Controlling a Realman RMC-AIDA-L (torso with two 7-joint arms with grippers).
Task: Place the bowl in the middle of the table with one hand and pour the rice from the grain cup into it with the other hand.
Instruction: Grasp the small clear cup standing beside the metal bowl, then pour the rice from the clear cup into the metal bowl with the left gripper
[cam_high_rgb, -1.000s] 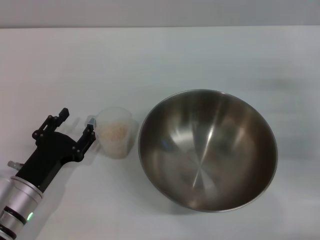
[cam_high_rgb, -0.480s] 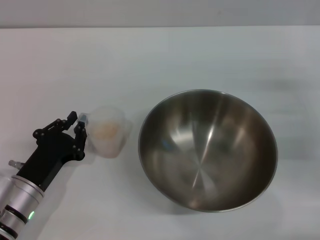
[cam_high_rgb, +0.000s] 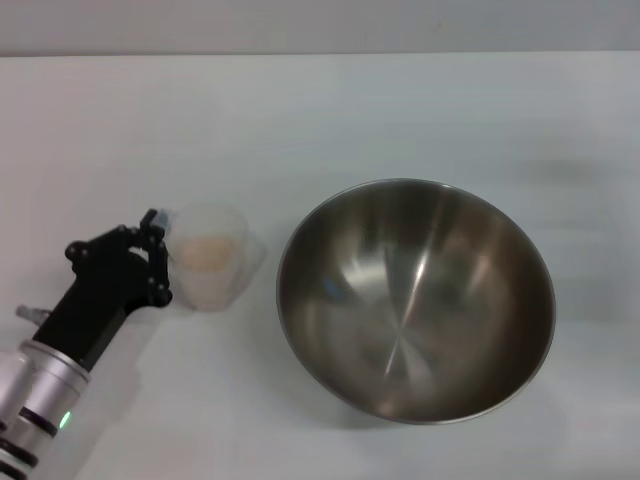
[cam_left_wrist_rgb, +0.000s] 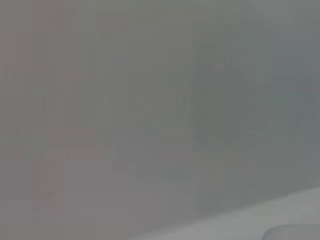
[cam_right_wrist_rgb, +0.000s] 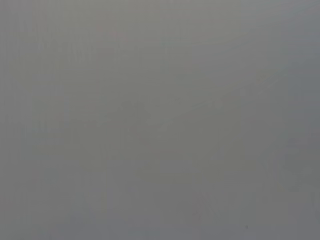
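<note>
Left gripper (cam_high_rgb: 152, 262) fingers pinched shut on the cup (cam_high_rgb: 207, 270) handle, at the table's (cam_high_rgb: 330, 110) near-left. One cup, rice (cam_high_rgb: 206, 255) inside, just left of one bowl (cam_high_rgb: 415, 298), which sits about mid-table and empty. Bowl placing looks done; lift and pour remain. Right gripper not in sight.

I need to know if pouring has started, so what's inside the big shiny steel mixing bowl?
The large round stainless-steel mixing bowl shows only bare brushed metal and reflections. The pale rice sits in the small frosted plastic grain cup, gripped by the left gripper.
</note>
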